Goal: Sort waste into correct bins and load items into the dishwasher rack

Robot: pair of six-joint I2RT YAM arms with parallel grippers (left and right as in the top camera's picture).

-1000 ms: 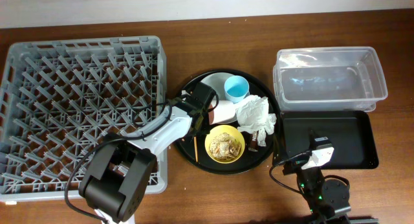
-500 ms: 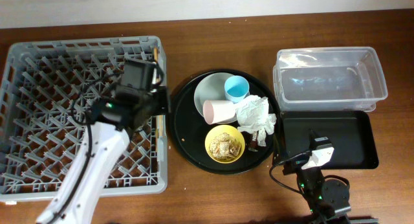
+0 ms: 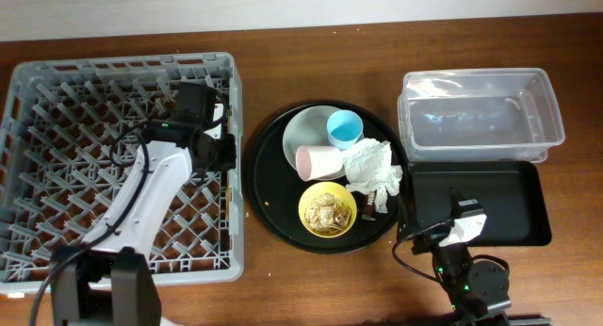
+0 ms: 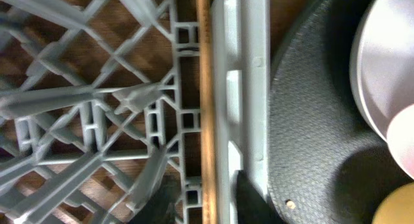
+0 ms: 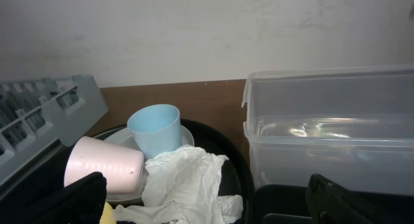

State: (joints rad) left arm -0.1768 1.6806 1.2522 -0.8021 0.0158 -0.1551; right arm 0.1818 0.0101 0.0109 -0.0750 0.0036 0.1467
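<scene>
Brown wooden table (image 3: 311, 43), pale wall (image 5: 194, 30). Left pincer (image 4: 206, 206) parted astride chopstick (image 4: 207, 107); right pincer (image 5: 210, 199) wide, empty.

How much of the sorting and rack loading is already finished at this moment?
Done: nothing fully. In hand: a wooden chopstick runs inside the rack along its wall, between the fingers of the left claw. Left: the pink cup, blue cup, plate, yellow bowl with scraps, napkin and wrapper sit on the round tray; the clear tub and black tray hold nothing.
</scene>
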